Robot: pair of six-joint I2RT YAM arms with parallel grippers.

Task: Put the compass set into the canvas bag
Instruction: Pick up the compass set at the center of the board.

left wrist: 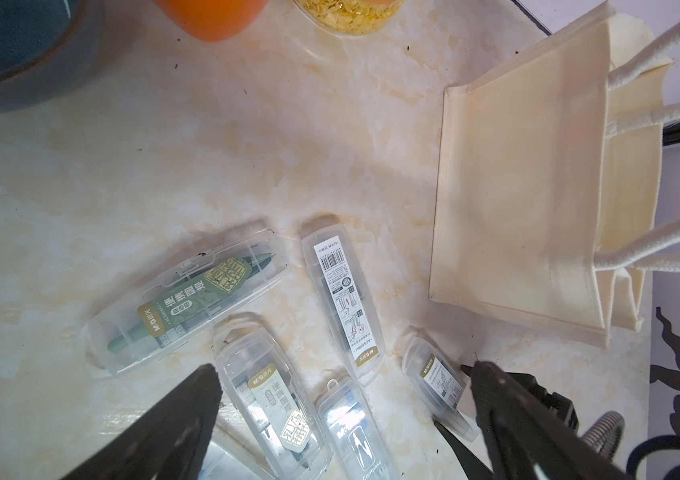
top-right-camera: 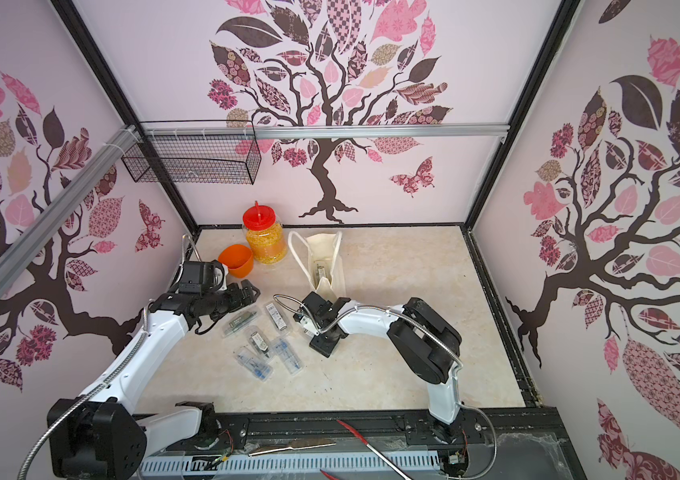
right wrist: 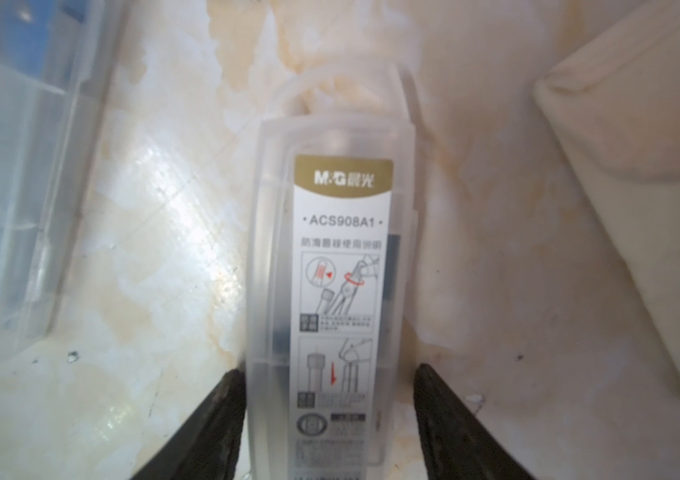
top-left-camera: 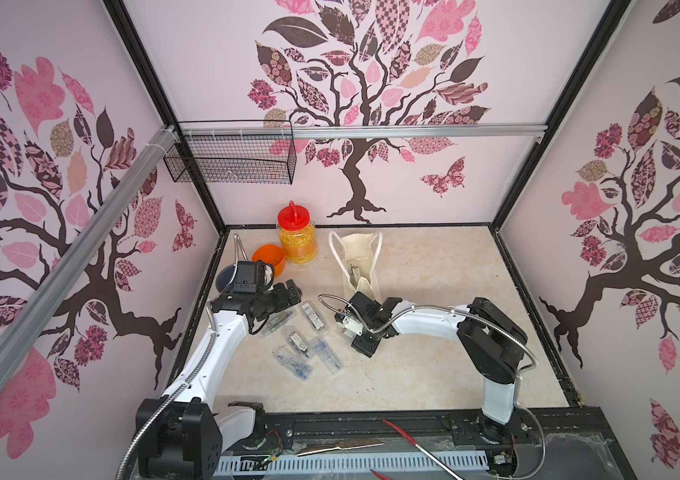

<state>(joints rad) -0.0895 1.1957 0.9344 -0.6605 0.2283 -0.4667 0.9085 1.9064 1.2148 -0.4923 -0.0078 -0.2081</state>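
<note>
Right wrist view has the right gripper [right wrist: 330, 370] straddling a compass set [right wrist: 330, 270] lying flat on the table [right wrist: 143, 249]. Its jaws sit close along the long sides, but I can't tell if it's actually pinched. From up top, the bag [top-left-camera: 357, 257] stands upright at the set's 12 o'clock, with another set [top-left-camera: 354, 271] inside. At 10 o'clock the left gripper [left wrist: 342, 368] hangs with jaws spread wide over five loose sets [top-left-camera: 313, 316].
</note>
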